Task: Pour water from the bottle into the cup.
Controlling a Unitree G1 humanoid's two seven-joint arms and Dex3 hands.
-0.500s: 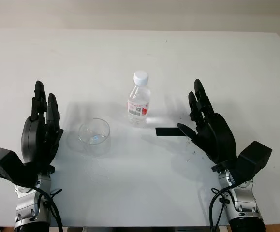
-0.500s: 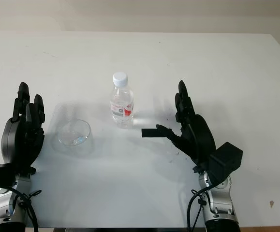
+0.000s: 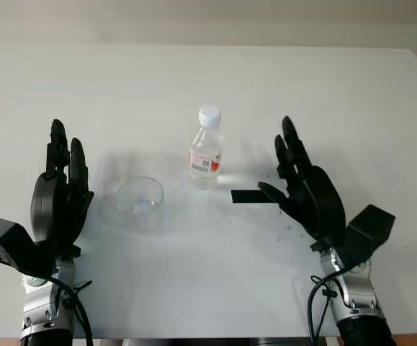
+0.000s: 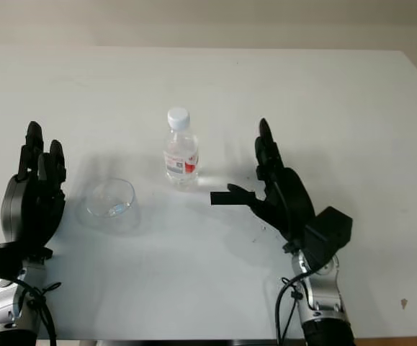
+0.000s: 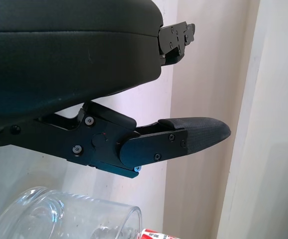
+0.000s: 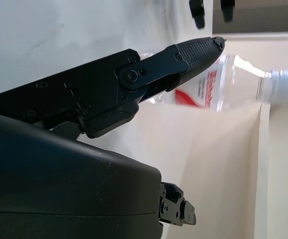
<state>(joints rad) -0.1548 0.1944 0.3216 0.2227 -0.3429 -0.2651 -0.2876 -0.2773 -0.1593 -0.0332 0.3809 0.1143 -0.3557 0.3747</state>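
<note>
Right hand [image 3: 305, 189], open, has neared the red-labelled bottle [image 3: 207, 148]; writing unreadable.

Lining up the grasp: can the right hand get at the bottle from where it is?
Probably yes. The right hand is open, beside the upright, capped bottle, with bare table between them. The cup sits on the bottle's far side.

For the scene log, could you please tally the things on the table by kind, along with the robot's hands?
Bottles: 1, the capped bottle, upright mid-table.
Cups: 1, the clear cup, beside the bottle.
Hands: 2, the left hand by the cup and the right hand by the bottle, both open.
Total: 4.
</note>
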